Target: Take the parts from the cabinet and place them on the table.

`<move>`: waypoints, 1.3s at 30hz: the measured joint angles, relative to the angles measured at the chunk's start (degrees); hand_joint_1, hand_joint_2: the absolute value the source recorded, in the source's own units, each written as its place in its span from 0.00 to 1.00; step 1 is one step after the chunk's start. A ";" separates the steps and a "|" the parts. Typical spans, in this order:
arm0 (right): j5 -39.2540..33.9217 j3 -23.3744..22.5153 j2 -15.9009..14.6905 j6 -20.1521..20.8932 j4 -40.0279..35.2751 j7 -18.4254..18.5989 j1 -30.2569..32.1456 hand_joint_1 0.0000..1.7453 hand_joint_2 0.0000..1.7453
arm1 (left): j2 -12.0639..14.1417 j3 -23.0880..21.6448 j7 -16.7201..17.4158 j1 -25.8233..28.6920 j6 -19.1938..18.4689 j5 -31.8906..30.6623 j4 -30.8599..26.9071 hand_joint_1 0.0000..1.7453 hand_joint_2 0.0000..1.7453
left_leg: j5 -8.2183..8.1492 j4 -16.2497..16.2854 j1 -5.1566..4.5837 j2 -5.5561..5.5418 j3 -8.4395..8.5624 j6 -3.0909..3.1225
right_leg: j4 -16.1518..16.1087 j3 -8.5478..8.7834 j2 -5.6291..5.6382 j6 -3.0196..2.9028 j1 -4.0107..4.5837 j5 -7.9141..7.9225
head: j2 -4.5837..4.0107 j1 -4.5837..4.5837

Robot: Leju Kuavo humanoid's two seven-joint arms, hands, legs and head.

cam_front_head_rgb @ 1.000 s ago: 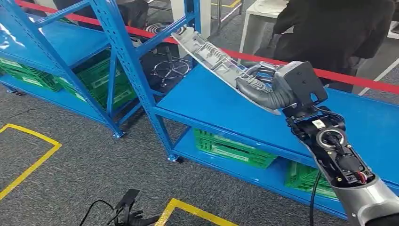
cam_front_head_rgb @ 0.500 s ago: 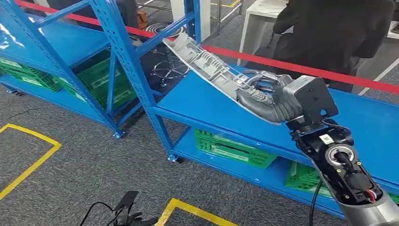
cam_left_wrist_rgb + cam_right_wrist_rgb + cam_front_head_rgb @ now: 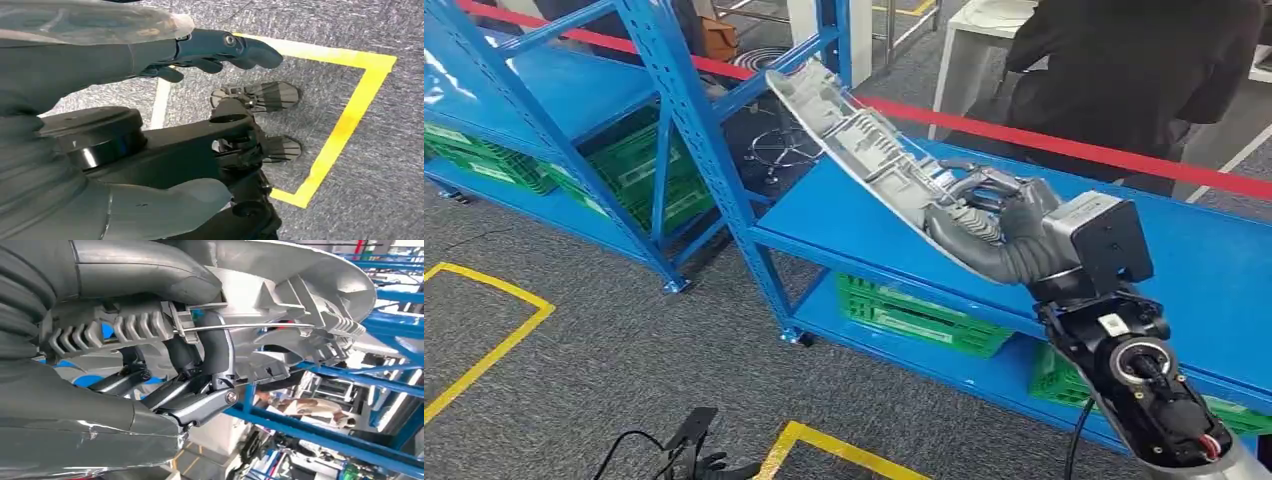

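Note:
My right hand (image 3: 984, 225) grips one end of a long grey ribbed plastic part (image 3: 854, 130). The part slants up and away over the blue cabinet shelf (image 3: 854, 225), its far end close to a blue upright post (image 3: 836, 40). In the right wrist view the dark fingers (image 3: 210, 355) wrap through the part's (image 3: 300, 295) ribbed inner side while the thumb lies on that same side, inside the rim. My left hand (image 3: 210, 50) hangs over the grey floor with its fingers stretched out and nothing in them.
Green crates (image 3: 919, 315) sit on the lower shelf. A red barrier tape (image 3: 1044, 143) runs behind the cabinet, with a person in dark clothes (image 3: 1124, 70) beyond it. A second blue rack (image 3: 534, 90) stands to the left. Yellow lines (image 3: 494, 340) mark the floor.
My right hand has drawn back and down toward me with the grey part, whose far end has tipped up a little near the post.

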 joint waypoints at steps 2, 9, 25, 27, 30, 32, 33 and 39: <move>0.16 0.40 0.07 -0.48 -0.57 -0.13 0.73 1.00 1.00 | 0.00 0.00 0.00 0.00 0.00 -0.07 0.00 0.00 1.00 | 0.00 0.00 0.00 0.00 0.00 0.00 | 0.00 0.00 0.00 0.00 0.00 0.00 | 0.00 0.02; 0.16 1.58 0.09 -0.94 -1.88 -0.31 1.62 1.00 1.00 | -0.02 0.00 0.00 -0.01 0.00 -0.11 0.00 0.00 1.00 | -0.01 0.00 0.00 0.00 0.00 0.00 | 0.00 0.00 0.00 0.00 0.00 0.00 | 0.00 0.02; -0.11 2.34 0.09 -1.84 -4.24 -2.10 3.64 1.00 1.00 | -0.07 0.00 0.00 0.00 -0.02 -0.26 0.00 0.00 1.00 | -0.03 0.00 0.00 0.00 -0.01 0.00 | 0.00 0.00 0.01 0.01 0.00 -0.02 | 0.00 0.00; -0.08 2.38 0.09 -1.86 -4.39 -2.14 3.67 1.00 1.00 | -0.07 0.00 0.00 0.00 0.00 -0.26 0.00 0.00 1.00 | -0.04 0.00 0.00 0.00 0.00 -0.01 | 0.00 0.00 0.01 0.02 0.00 -0.02 | 0.00 0.00; -0.08 2.43 0.13 -1.95 -4.52 -2.30 3.89 1.00 1.00 | -0.09 0.00 0.00 0.00 -0.02 -0.35 0.00 0.00 1.00 | -0.04 0.00 0.00 0.00 0.00 0.00 | 0.00 0.00 0.00 0.02 0.00 -0.02 | 0.00 0.00; -0.09 2.43 0.15 -1.95 -4.52 -2.47 4.04 1.00 1.00 | -0.11 0.00 0.00 0.00 -0.02 -0.44 0.00 0.00 1.00 | -0.04 0.00 0.00 0.00 0.00 0.00 | 0.00 0.00 0.01 0.02 0.00 -0.02 | 0.00 0.00; -0.08 2.43 0.17 -1.95 -4.52 -2.56 4.09 1.00 1.00 | -0.13 0.00 0.00 -0.01 -0.04 -0.44 0.00 0.00 1.00 | -0.04 0.00 0.00 0.00 0.00 0.00 | 0.00 -0.01 0.01 0.02 0.00 -0.02 | 0.00 0.00; -0.22 2.34 0.17 -1.40 -4.66 -2.65 4.43 1.00 1.00 | -0.24 0.00 0.22 -0.03 -0.13 -0.92 0.00 0.00 1.00 | -0.06 0.01 0.00 0.00 0.00 0.01 | 0.00 -0.01 0.01 0.02 0.00 -0.02 | 0.00 0.00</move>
